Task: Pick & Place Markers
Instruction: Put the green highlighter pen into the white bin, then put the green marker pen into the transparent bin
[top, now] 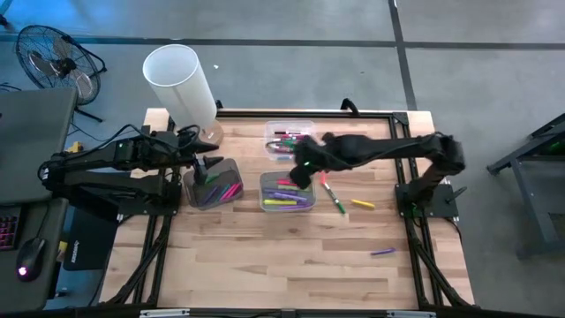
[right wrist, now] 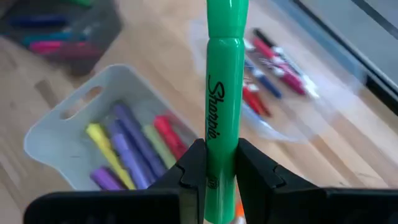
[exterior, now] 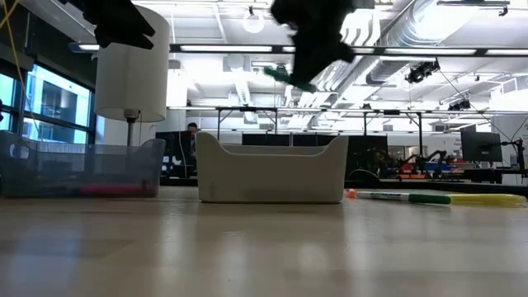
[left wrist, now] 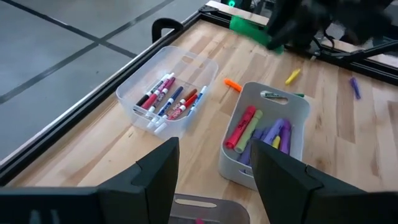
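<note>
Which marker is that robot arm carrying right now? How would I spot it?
Find the white bin of highlighters mid-table. Just above it hangs the right pincer, shut on a green highlighter. It is the only marker off the table, bright green with black Sharpie lettering.

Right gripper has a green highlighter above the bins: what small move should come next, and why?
Probably lower it over the white bin and let go. The right gripper is shut on the green highlighter, held above the table, and that bin already holds similar thick highlighters, while the clear bin holds thinner markers.
</note>
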Controlling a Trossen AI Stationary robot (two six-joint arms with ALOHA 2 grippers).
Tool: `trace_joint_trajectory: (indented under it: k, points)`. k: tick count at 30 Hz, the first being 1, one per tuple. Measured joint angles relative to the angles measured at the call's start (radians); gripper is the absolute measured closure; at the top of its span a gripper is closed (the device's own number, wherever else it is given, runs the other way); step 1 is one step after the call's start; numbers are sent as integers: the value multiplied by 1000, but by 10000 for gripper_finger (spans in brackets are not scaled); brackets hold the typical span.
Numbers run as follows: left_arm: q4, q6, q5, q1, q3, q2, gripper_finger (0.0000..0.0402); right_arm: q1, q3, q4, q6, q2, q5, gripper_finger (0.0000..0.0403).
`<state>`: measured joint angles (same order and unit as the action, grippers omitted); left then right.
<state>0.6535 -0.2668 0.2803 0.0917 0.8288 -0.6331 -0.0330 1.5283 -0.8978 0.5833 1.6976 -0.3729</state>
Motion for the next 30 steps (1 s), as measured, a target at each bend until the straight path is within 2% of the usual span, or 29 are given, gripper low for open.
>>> trace_joint_trajectory:
  k: [6, 11, 17, 23, 30]
  points:
    - [2, 0, -9, 0, 0, 0, 209, 68, 127, -47, -45, 195, 64, 349]
    - [3, 0, -10, 0, 0, 0, 209, 99, 150, -116, -3, 294, 99, 329]
    - [6, 0, -45, 0, 0, 0, 209, 117, 124, -143, 73, 298, 130, 306]
    - [10, 0, -57, 0, 0, 0, 209, 121, 124, -185, 95, 277, 136, 302]
    - [10, 0, -57, 0, 0, 0, 209, 157, 124, -381, 208, 260, 26, 301]
